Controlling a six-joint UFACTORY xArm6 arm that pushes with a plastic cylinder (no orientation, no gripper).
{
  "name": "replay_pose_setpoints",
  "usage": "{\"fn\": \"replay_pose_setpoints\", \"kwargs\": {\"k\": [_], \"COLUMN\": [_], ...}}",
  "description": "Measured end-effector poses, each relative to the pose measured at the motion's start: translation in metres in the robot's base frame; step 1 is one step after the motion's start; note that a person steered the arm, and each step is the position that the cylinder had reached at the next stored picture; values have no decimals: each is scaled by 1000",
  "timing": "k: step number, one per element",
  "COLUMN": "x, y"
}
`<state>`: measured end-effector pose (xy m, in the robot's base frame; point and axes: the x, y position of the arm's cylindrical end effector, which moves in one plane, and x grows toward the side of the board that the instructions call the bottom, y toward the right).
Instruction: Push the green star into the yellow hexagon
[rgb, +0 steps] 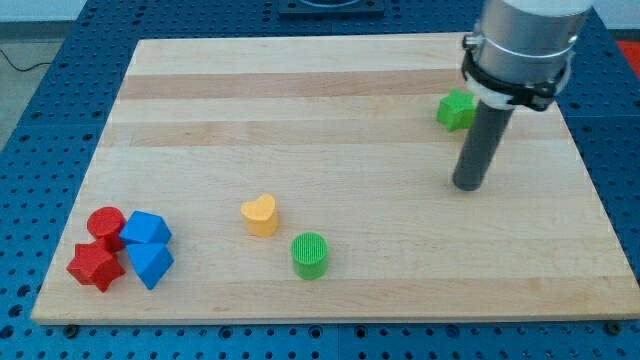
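My tip (468, 186) rests on the wooden desk (300, 100) in the right part of the frame; this end effector is a bare rod, so it holds nothing and cannot clench or let go, only shove. Just up and to the left of it, apart and untouched, sits the green star (456, 109), near the upper right of the board and partly behind the rod's housing. No yellow hexagon shows; the only yellow piece is the yellow heart (260, 215), lower centre, with the green cylinder (310, 255) just to its lower right. At lower left cluster the red cylinder (105, 225), red star (95, 265) and two blue blocks (148, 245). The star looks small, stiff and light, likely to slide readily and to spin if struck on a point, so contact seems best in a notch on its upper right side.
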<state>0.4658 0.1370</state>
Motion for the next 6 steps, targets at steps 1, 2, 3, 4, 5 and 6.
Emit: {"fn": "replay_pose_setpoints", "kwargs": {"k": [1, 2, 3, 4, 5, 6], "x": [-55, -111, -127, -120, -111, -109], "y": [-45, -53, -43, -2, 38, 43]}}
